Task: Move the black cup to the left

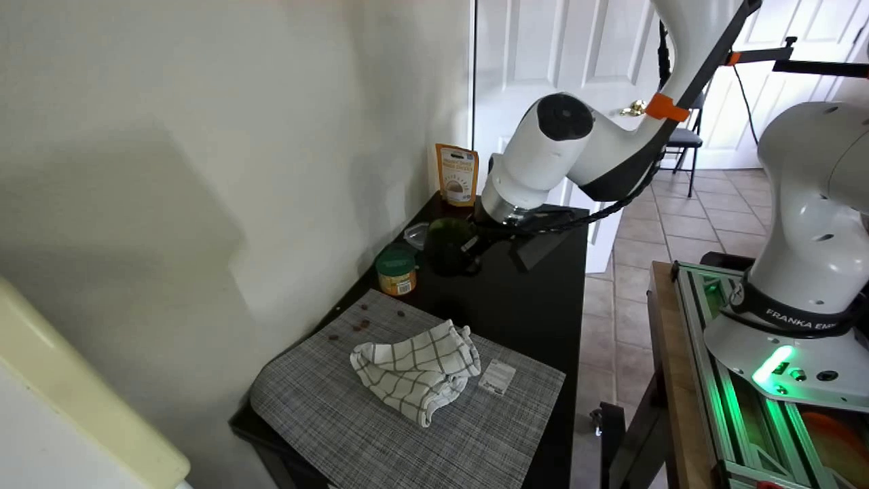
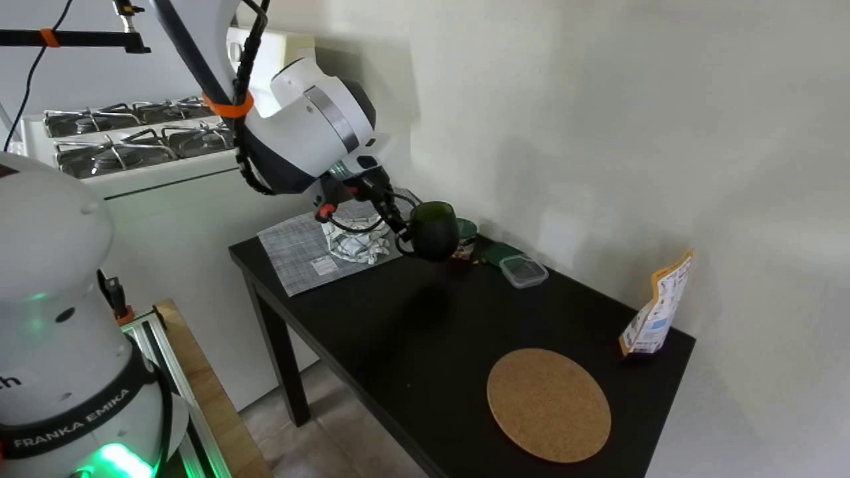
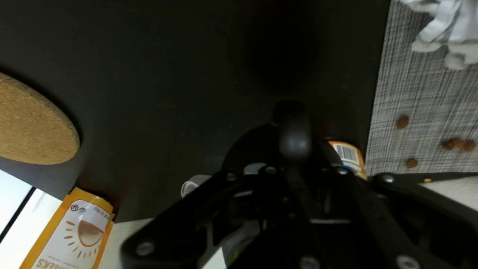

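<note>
Exterior views both show the robot arm point(image 1: 607, 153) stretched over the black desk point(image 2: 451, 372) and, right of the mat point(image 1: 319, 387) as the robot faces it, the gripper point(image 2: 402, 232) pinched on the black cup point(image 2: 435, 234), apparently by the handle point(image 2: 399, 246). The cup hangs roughly upright near the jar point(image 1: 396, 273), with a shadow point(image 2: 430, 300) on the desk below, so I judge it to be off the surface and the carrying step in hand. Nothing here tells how far left is enough; the next move probably calls for a level shift left, clear of the jar, then a gentle lowering before letting go.

Of materials, the desk is dark and dull. The mat is grey with a woven texture; on the right the round board point(image 2: 548, 405) is flat, tan and speckled like cork. The pouch point(image 1: 457, 175), orange and white, stands at the far right. The cloth point(image 1: 417, 370), white with dark checks, lies in soft folds on the mat. The cup is matt black and rounded, the jar a squat cylinder with a green lid. A clear plastic tub point(image 2: 524, 271) sits near the far edge; small brown bits point(image 3: 457, 144) dot the mat.
</note>
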Robot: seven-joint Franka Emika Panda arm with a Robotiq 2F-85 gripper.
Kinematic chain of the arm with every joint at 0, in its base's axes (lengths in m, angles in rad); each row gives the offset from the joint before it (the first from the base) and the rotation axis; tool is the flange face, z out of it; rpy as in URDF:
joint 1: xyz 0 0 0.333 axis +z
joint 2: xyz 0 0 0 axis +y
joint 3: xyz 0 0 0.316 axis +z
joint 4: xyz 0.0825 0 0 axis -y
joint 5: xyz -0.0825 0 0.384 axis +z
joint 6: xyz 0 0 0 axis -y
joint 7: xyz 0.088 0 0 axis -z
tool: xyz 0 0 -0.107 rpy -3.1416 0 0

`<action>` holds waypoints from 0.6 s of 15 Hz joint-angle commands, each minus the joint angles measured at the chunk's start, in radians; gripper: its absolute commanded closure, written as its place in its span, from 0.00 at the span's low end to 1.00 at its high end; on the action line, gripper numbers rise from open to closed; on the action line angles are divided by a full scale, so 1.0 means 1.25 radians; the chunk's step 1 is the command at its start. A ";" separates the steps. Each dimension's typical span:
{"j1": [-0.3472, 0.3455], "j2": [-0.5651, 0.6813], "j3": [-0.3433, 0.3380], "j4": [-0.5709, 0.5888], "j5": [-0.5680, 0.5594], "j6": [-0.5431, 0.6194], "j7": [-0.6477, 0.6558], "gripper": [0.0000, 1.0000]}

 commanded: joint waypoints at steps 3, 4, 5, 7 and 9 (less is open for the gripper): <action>0.019 -0.078 0.016 -0.085 -0.224 0.015 0.231 0.94; 0.006 -0.093 0.003 -0.102 -0.243 0.029 0.256 0.94; -0.007 -0.109 -0.009 -0.118 -0.258 0.040 0.270 0.94; -0.039 -0.136 -0.044 -0.145 -0.269 0.064 0.237 0.94; -0.076 -0.117 -0.085 -0.132 -0.279 0.124 0.190 0.94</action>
